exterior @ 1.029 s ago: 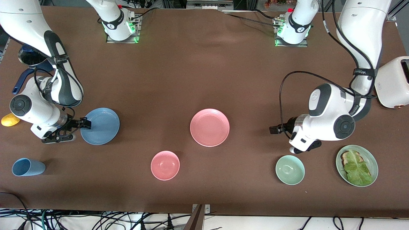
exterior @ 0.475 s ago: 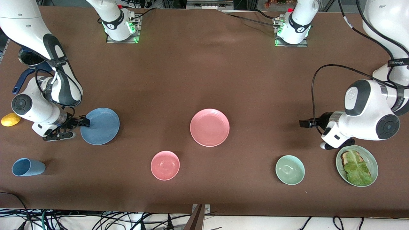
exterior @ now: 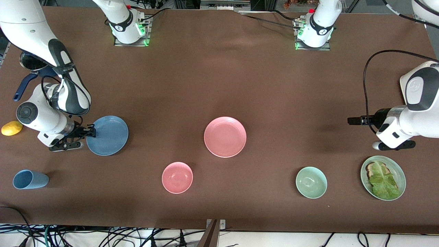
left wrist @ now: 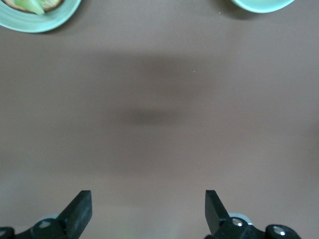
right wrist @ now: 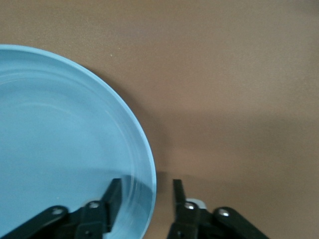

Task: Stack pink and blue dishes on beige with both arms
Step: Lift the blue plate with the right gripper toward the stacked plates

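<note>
The blue plate (exterior: 109, 135) lies flat toward the right arm's end of the table. My right gripper (exterior: 90, 132) is low at its rim. In the right wrist view the blue plate (right wrist: 60, 139) fills one side, and my right gripper (right wrist: 147, 186) straddles the rim. One finger is over the plate and the other is outside it, with a gap on each side. The pink plate (exterior: 225, 136) sits at mid-table, untouched. My left gripper (exterior: 349, 120) hangs open over bare cloth toward the left arm's end; my left gripper (left wrist: 147, 199) holds nothing. The beige plate is out of view.
A pink bowl (exterior: 177, 177) and a green bowl (exterior: 311, 182) stand nearer the front camera. A green plate (exterior: 400, 173) with lettuce lies below the left arm. A blue cup (exterior: 29, 179), a yellow object (exterior: 11, 128) and a dark pot (exterior: 31, 63) surround the right arm.
The left arm has pulled back toward its own end of the table, away from the green bowl. The right gripper's fingers have narrowed around the blue plate's rim.
</note>
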Controlling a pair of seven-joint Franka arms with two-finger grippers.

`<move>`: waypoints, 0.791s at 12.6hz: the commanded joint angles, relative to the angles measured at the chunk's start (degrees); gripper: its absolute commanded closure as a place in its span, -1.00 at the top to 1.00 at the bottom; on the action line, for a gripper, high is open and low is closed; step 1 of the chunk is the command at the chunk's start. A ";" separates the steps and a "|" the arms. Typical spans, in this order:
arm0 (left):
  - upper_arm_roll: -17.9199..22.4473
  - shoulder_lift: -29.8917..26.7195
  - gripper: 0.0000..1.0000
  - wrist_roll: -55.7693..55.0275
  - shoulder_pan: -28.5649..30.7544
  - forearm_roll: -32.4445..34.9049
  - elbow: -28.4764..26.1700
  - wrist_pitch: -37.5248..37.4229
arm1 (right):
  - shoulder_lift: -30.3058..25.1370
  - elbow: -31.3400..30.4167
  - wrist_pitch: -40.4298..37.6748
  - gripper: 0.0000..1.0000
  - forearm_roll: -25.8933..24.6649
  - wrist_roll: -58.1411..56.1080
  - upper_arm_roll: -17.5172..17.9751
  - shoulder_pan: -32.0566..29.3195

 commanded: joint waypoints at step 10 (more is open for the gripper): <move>7.95 -25.37 1.00 7.54 -10.06 0.27 -11.56 -1.69 | -8.97 -0.19 -6.87 -1.00 1.24 -0.54 3.51 -0.34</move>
